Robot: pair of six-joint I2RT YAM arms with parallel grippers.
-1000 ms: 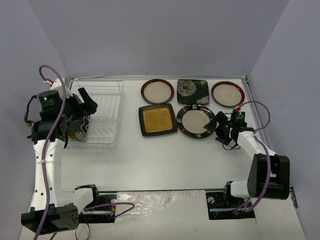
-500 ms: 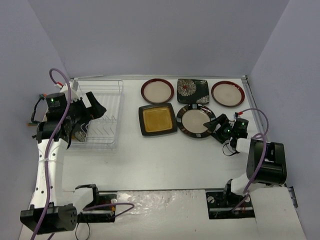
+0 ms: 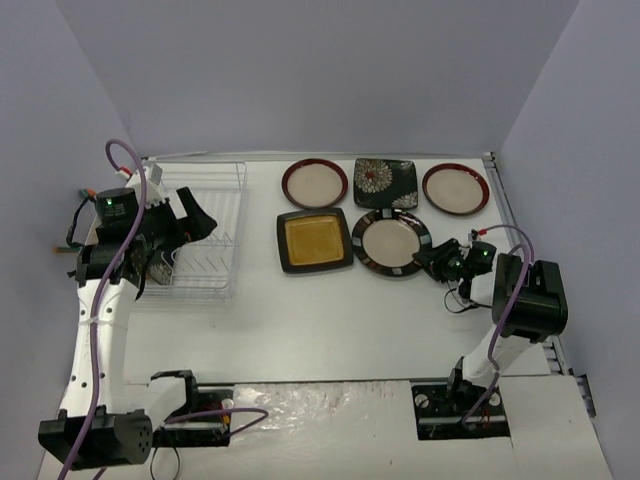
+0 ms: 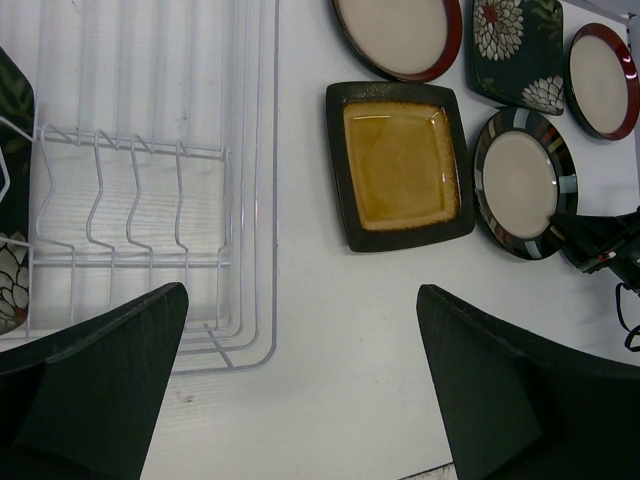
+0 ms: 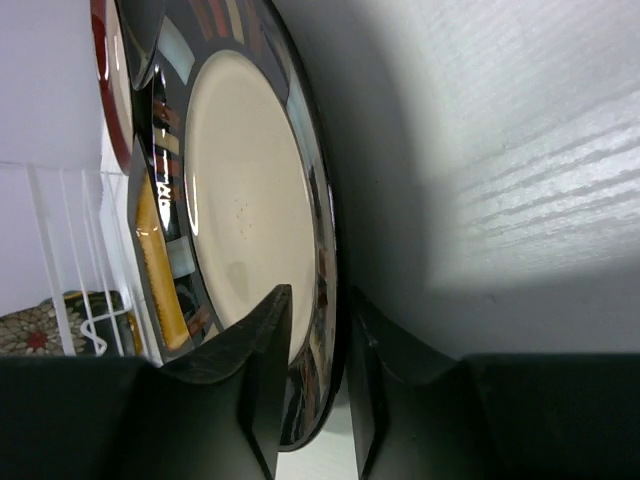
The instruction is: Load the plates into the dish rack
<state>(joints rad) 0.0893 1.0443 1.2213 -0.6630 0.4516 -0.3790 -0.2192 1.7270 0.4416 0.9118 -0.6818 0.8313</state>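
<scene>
Five plates unracked on white table (square black floral plate already in clear wire dish rack). Right gripper pinches round cream dark-rimmed plate at its edge. Left gripper fingers spread wide.

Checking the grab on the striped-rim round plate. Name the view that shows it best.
Right wrist: the striped-rim plate fills the frame, its edge pinched by the right gripper. Top external shows the whole plate small, the gripper at its right edge. Left wrist shows its face, the contact unclear.

Left fingers wide apart; right fingers close together, low.
</scene>
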